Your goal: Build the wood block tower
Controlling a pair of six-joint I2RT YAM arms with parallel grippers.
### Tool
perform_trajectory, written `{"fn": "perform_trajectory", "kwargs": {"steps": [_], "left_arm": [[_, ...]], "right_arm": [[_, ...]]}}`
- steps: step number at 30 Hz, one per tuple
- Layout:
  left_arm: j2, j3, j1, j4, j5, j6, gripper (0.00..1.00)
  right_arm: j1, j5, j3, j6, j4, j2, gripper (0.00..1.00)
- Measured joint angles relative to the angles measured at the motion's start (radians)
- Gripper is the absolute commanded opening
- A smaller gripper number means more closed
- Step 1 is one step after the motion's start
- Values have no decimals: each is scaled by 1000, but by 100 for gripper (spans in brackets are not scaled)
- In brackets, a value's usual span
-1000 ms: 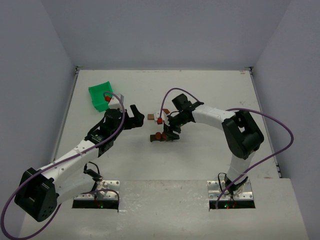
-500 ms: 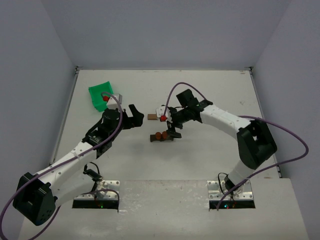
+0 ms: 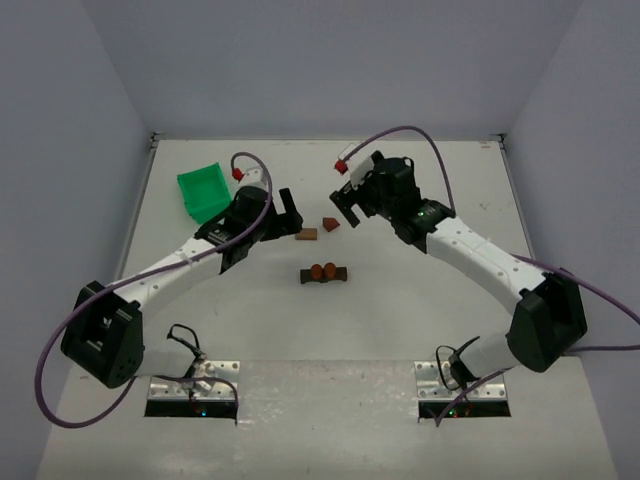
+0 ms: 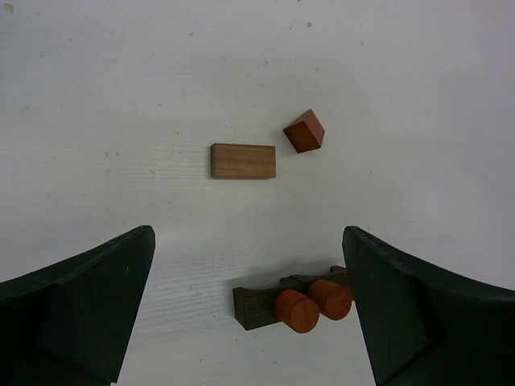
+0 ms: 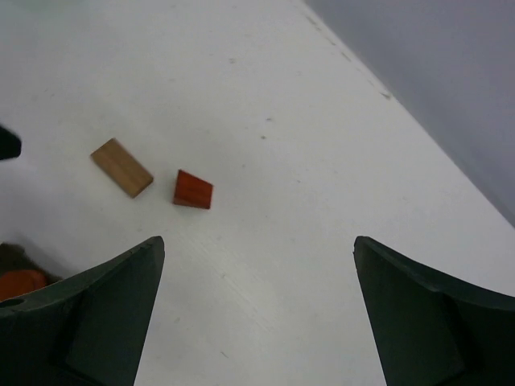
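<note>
orange cylinder [image 5: 20, 283] partly hidden

Nothing readable is showing: no text, label, brand, number or sign is appearing on the wood block tower [image 3: 323, 272], the green bin [image 3: 203, 192] or the bench [image 3: 420, 300].

We saw bare table [image 3: 400, 300] on the near side and both flanks of the dark plank [image 3: 323, 276], open for a reach. Beyond the plank, the tan block [image 3: 307, 235] and red wedge [image 3: 331, 224] lay close together, a narrow gap between, with the left arm's fingers [image 4: 80, 314] and right arm's fingers [image 5: 88, 314] spread wide above them. The green bin [image 3: 203, 190] stood well off, beyond and left of the plank.
</note>
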Motion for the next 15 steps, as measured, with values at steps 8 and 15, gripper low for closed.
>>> {"fn": "perform_trajectory", "kwargs": {"steps": [8, 15], "left_arm": [[314, 170, -28, -64, -7, -11, 100], [481, 267, -55, -107, -7, 1, 100]], "right_arm": [[-10, 362, -265, 268, 31, -217, 99], [-11, 441, -414, 356, 3, -288, 99]]}}
